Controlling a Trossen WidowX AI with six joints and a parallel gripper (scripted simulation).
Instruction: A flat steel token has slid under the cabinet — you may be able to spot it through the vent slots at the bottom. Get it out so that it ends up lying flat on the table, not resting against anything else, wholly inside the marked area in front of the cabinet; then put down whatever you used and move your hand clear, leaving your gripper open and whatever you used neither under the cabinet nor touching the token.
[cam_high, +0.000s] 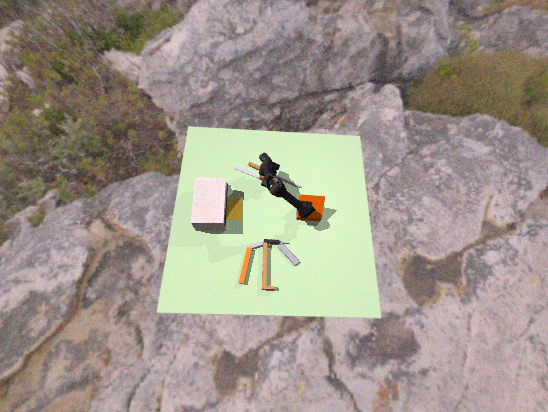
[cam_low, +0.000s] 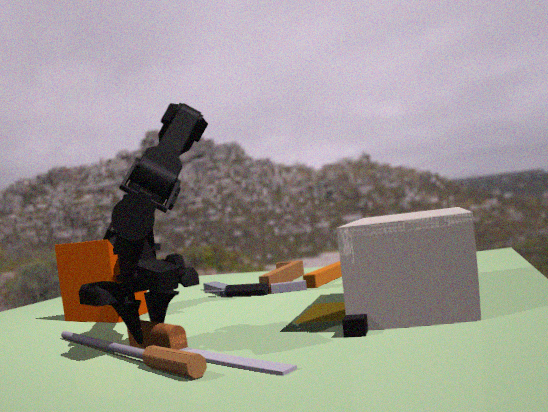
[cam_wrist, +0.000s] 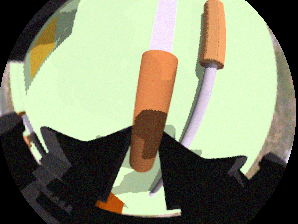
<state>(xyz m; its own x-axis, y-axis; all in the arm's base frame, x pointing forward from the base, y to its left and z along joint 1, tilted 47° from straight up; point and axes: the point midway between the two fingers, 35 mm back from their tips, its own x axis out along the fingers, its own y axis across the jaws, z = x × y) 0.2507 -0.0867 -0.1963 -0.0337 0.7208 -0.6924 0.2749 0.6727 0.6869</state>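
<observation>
My gripper (cam_high: 263, 176) (cam_low: 149, 331) (cam_wrist: 147, 131) is shut on the brown handle (cam_low: 172, 336) (cam_wrist: 157, 75) of a tool with a flat pale blade (cam_high: 245, 172) (cam_low: 245, 361) (cam_wrist: 165, 25). The tool is low at the table; whether it touches is unclear. The pale cabinet (cam_high: 209, 200) (cam_low: 410, 275) stands well away from the gripper. The ochre marked area (cam_high: 235, 209) (cam_low: 320, 315) (cam_wrist: 42, 52) lies in front of it, partly shaded. The token and the vent slots cannot be made out.
A second tool, with a brown handle (cam_low: 175, 361) (cam_wrist: 215, 35) and thin rod (cam_low: 110, 346) (cam_wrist: 200, 105), lies close beside the held one. A black block (cam_low: 355, 325) is by the cabinet's corner. An orange bar (cam_high: 245, 266), a tan hooked stick (cam_high: 265, 265) and an orange box (cam_high: 315, 202) (cam_low: 85, 280) are apart.
</observation>
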